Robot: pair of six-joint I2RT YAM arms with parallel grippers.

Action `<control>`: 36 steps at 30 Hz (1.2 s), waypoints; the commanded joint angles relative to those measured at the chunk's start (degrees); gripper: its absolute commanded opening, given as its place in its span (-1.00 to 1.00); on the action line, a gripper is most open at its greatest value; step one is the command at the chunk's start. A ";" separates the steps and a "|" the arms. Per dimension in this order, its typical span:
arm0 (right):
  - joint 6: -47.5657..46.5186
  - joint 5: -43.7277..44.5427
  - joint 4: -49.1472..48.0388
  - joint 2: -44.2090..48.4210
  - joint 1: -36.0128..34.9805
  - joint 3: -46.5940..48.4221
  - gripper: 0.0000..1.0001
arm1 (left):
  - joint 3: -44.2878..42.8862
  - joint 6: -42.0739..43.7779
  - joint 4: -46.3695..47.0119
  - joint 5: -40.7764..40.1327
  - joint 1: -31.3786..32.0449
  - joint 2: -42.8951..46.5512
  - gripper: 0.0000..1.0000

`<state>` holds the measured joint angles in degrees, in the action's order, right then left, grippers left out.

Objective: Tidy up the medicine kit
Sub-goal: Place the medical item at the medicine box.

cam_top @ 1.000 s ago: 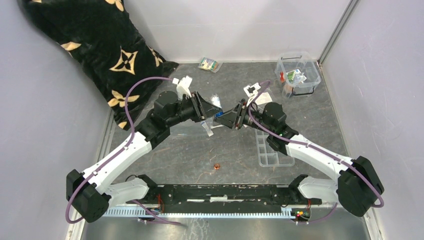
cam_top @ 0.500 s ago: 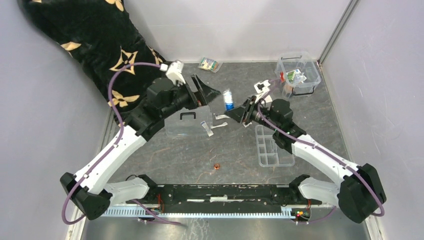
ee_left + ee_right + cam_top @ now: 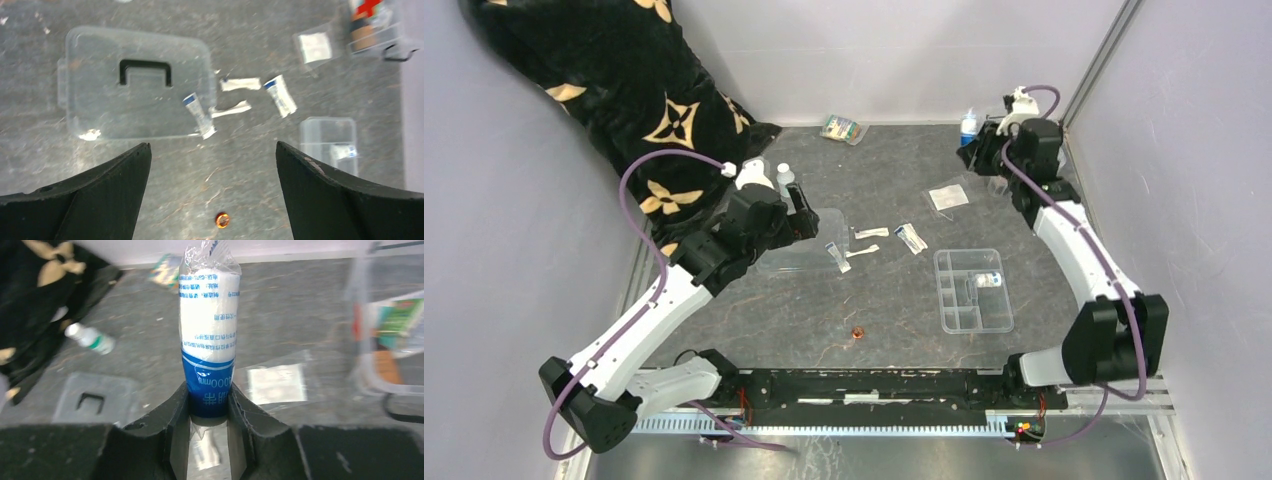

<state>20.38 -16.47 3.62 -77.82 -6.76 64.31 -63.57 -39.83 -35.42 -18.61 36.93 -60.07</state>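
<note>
My right gripper (image 3: 209, 390) is shut on the blue end of a wrapped blue-and-white bandage roll (image 3: 207, 315), which sticks out ahead of the fingers. In the top view this gripper (image 3: 976, 145) is at the far right corner with the roll (image 3: 969, 125), and the arm covers most of the medicine kit box. The box (image 3: 385, 340) shows at the right of the right wrist view, and its red cross (image 3: 370, 7) shows in the left wrist view. The kit's clear lid (image 3: 799, 245) with a black handle lies flat. My left gripper (image 3: 213, 145) hangs open above it, holding nothing.
A clear divided tray (image 3: 972, 290) lies right of centre. Four small sachets (image 3: 871, 232) and strips and a gauze pad (image 3: 948, 197) lie mid-table. A small bottle (image 3: 785, 178) rests by the black pillow (image 3: 614, 90). There is also an orange ring (image 3: 857, 333) and a green pack (image 3: 842, 127).
The left gripper opened, let go of the roll and drew back left over the lid. The right gripper took the roll and carried it from the centre to the far right corner.
</note>
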 commanded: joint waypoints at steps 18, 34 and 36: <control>-13.53 19.83 21.94 -35.39 14.09 43.49 -0.17 | 7.78 2.04 -2.99 2.26 0.01 3.76 0.99; -7.14 8.36 18.07 -22.84 14.79 32.09 0.24 | 10.27 4.02 -3.78 1.52 -0.01 3.05 1.00; -3.86 5.51 13.48 -16.94 13.89 24.01 0.25 | 9.80 4.73 -3.63 1.60 -0.01 2.03 1.00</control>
<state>10.26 -3.07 24.18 -107.22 8.08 98.24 -53.10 -38.65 -39.40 -16.34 36.93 -57.06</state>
